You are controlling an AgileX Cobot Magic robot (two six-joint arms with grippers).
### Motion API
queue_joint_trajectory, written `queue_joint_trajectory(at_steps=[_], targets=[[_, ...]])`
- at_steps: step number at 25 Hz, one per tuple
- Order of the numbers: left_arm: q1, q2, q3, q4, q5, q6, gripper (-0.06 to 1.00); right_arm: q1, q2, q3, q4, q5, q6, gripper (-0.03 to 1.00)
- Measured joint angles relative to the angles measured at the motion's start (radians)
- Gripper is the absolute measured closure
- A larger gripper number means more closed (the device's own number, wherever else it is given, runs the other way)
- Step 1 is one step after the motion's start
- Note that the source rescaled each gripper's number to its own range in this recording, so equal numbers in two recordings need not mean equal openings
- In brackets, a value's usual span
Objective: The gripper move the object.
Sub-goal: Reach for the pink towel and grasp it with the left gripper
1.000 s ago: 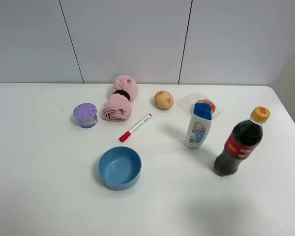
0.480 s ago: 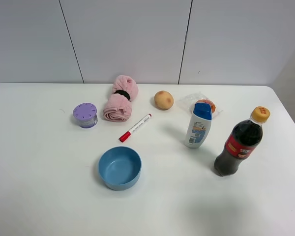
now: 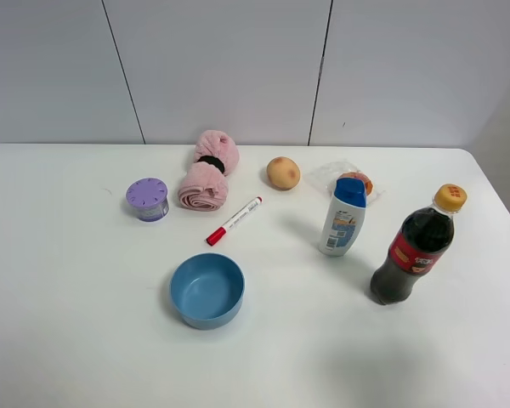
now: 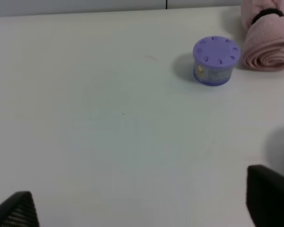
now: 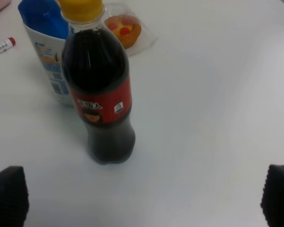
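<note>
Looks down from high at whole bench (image 3: 68, 340). From wrists, low and close; shares pink towel (image 4: 267, 45) left, cola bottle (image 5: 102, 94) right.

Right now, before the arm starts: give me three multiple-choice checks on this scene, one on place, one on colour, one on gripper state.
1. In the exterior high view, where does the lilac jar sit relative to the pink towel?
A. on top of it
B. just left of it, apart
C. right of it

2. The cap of the cola bottle is:
A. green
B. black
C. yellow-orange

3. The left gripper is:
A. open, holding nothing
B. shut on the pink towel
C. shut on the lilac jar

Answers:
1 B: a strip of bare surface shows between jar and towel.
2 C: the cap reads yellow-orange in both the high and right wrist views.
3 A: in the left wrist view its fingertips stand wide apart with nothing between them.
</note>
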Motion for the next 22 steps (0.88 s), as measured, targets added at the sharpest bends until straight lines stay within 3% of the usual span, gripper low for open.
queue_joint_trajectory(at_steps=[2, 5, 22], targets=[[0.000, 0.000, 0.000, 0.000, 0.000, 0.000, 0.03, 0.000, 0.000, 0.000, 0.000, 0.000, 0.000, -0.03], [0.000, 0.000, 0.000, -0.003, 0.000, 0.000, -0.04, 0.000, 0.000, 0.000, 0.000, 0.000, 0.000, -0.03], [0.000, 0.088, -0.039, -0.003, 0.016, 0.000, -0.04, 0.000, 0.000, 0.000, 0.000, 0.000, 0.000, -0.03]])
